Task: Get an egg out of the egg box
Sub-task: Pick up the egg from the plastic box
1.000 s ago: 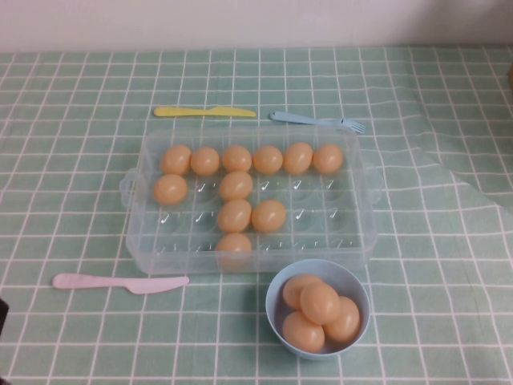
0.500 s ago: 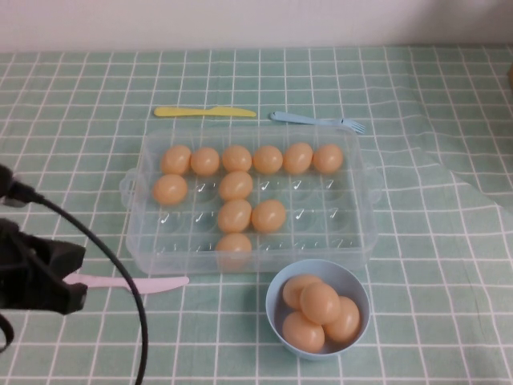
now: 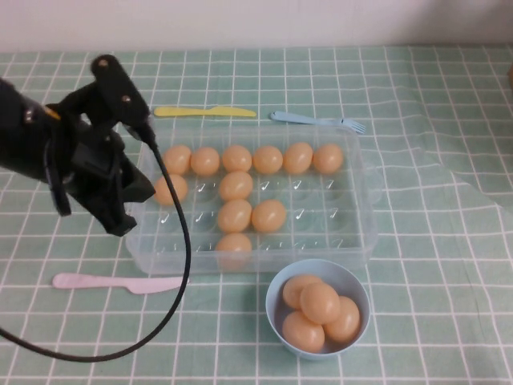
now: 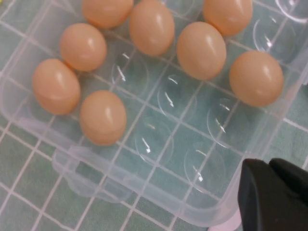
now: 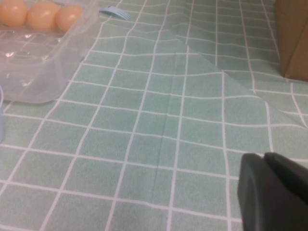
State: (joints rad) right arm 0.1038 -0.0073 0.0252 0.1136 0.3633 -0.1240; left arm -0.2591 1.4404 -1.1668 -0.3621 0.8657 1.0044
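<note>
The clear egg box (image 3: 321,224) stands mid-table and holds several peach-orange eggs, such as one (image 3: 268,215) near its middle. My left gripper (image 3: 122,215) hangs over the box's left edge, fingers shut and empty, covering part of the leftmost egg (image 3: 171,190). In the left wrist view the shut gripper (image 4: 275,192) sits above the box's corner, with empty cups (image 4: 159,144) and the nearest egg (image 4: 103,117) beyond it. My right gripper (image 5: 274,192) is shut and empty over bare cloth, to the right of the box (image 5: 43,72), out of the high view.
A light-blue bowl (image 3: 317,263) with several eggs stands in front of the box. A pink knife (image 3: 120,282) lies at the front left, a yellow knife (image 3: 204,111) and a blue fork (image 3: 317,120) behind the box. A cardboard box (image 5: 291,38) stands at the far right.
My left arm came in from the front left corner and moved forward until its gripper hangs over the box's left edge. The eggs and the box have not moved.
</note>
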